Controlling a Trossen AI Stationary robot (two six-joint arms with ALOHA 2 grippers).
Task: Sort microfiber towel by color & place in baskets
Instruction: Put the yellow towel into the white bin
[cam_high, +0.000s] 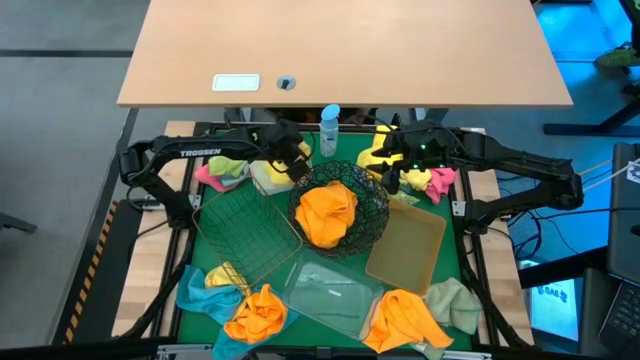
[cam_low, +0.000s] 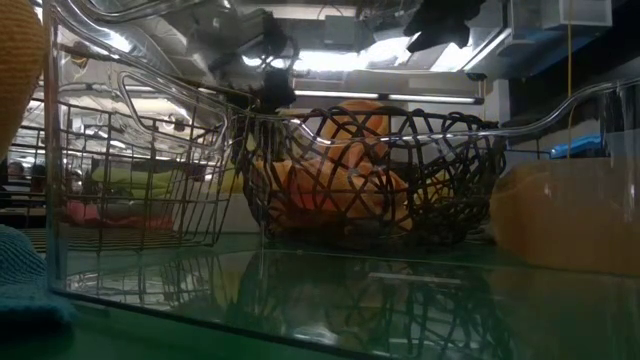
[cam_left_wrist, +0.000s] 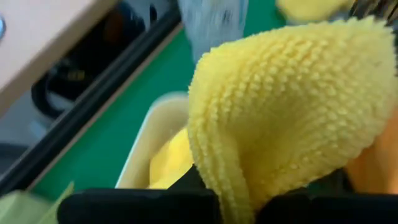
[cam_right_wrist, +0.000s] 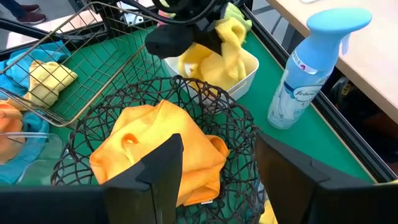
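the left gripper (cam_right_wrist: 208, 28) is clenched on a yellow towel (cam_left_wrist: 292, 106) and holds it right over the white tub (cam_right_wrist: 245, 71), which already has yellow cloth in it, so it looks like the yellow ones go there. the right gripper (cam_right_wrist: 214, 165) has its fingers spread with nothing in them and hangs just above the black wire bowl (cam_high: 372, 210), where the orange towels (cam_high: 328, 212) sit together. more towels lie loose on the green mat (cam_high: 205, 255) around the wire basket (cam_high: 245, 235), so much sorting is left.

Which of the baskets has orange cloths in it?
The round black wire bowl, holding orange microfiber cloths; the rectangular wire basket beside it holds none.
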